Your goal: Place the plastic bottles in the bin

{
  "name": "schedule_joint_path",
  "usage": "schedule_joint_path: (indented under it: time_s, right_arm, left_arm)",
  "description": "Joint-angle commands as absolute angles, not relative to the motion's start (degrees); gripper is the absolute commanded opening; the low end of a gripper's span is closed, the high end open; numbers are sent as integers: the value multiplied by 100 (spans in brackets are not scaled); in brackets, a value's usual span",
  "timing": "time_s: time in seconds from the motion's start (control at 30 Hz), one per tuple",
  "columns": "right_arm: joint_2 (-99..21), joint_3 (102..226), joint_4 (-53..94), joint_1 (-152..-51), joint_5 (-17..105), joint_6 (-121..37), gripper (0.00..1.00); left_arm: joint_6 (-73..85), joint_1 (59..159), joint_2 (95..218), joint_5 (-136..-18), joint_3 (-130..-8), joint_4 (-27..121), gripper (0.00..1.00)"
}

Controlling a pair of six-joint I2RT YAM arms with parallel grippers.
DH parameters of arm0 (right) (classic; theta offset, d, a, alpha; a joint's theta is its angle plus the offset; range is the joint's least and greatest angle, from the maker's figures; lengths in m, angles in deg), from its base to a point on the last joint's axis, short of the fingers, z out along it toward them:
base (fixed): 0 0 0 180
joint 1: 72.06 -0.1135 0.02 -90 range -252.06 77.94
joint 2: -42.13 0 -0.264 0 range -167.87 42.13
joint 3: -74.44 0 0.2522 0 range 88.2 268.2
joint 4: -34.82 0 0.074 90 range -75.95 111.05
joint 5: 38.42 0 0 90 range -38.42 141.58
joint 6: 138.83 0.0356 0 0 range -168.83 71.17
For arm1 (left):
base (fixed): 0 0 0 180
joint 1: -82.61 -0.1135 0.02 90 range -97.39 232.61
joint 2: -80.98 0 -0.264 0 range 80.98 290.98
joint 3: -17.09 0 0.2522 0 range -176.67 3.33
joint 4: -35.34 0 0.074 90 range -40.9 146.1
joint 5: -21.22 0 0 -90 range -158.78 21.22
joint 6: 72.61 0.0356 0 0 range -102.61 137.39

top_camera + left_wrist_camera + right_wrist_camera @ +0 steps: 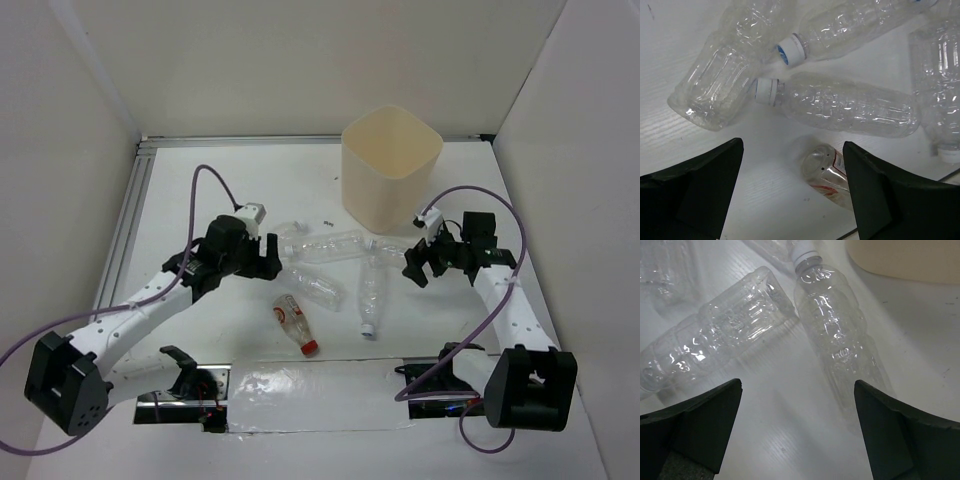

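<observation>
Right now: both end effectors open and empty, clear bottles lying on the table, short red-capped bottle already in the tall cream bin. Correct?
No. The top external view shows the short red-capped clear plastic bottle lying on the white table, outside the tall cream plastic bin. The rest holds.

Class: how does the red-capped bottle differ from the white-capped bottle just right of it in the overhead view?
The red-capped bottle has a red label; the white-capped bottle is plain clear. The red-capped bottle is shorter, the white-capped bottle longer. Both lie on their sides outside the bin.
</observation>
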State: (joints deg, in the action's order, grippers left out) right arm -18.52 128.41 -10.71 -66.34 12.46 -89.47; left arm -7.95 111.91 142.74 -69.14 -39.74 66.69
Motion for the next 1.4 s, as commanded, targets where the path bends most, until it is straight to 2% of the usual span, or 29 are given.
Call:
schedule_joint_path:
  time_s: [0.0, 0.27, 0.47, 0.7, 0.77, 0.8, 0.83, 0.93, 1.0, 1.1, 1.17, 1.23, 1.3, 1.37]
  right_arm:
    - [-1930, 12863, -647, -6801, 1808, -9119, 100]
    - [-1861, 12811, -602, -6801, 1870, -9260, 100]
    - [-1641, 12758, -716, -6740, 1870, -9260, 100]
    - [-1395, 12705, -777, -6564, 1765, -9260, 100]
    - [-1395, 12653, -777, -6512, 1704, -9207, 100]
    - [-1395, 12652, -777, -6511, 1703, -9207, 100]
    - [-1395, 12652, -777, -6511, 1703, -9207, 100]
    - [-1342, 12652, -777, -6459, 1590, -9268, 100]
    - [-1281, 12539, -777, -6406, 1537, -9479, 93]
    - [-1176, 12468, -830, -6406, 1300, -9742, 59]
    - [-1097, 12354, -761, -6406, 1299, -9743, 26]
    - [-1017, 12284, -612, -6353, 1378, -9743, 24]
    - [-877, 12213, -488, -6353, 1536, -9682, 35]
    - [-824, 12090, -364, -6353, 1615, -9629, 53]
  left_arm:
    - [-204, 11425, 14531, -6159, -4342, 6598, 93]
    - [1025, 11425, 16066, -5051, -5264, 6247, 98]
    - [1449, 11259, 17262, -5208, -5670, 6185, 98]
    - [1642, 11004, 18117, -5622, -5934, 6185, 93]
    - [1590, 10925, 18389, -5770, -6082, 6185, 83]
    - [1520, 10872, 18460, -5771, -6144, 6324, 75]
    - [1519, 10872, 18460, -5823, -6197, 6325, 57]
    - [1458, 10872, 18277, -5824, -6198, 6439, 41]
    - [1318, 10872, 17874, -5753, -6198, 6562, 30]
    - [1186, 10872, 17329, -5604, -6407, 6896, 24]
    - [1098, 10872, 16757, -5944, -6583, 6949, 19]
    - [1018, 10950, 16467, -6279, -6987, 6949, 14]
    - [870, 11073, 16202, -6929, -7460, 6854, 9]
    - [720, 11127, 16149, -7394, -7778, 6292, 5]
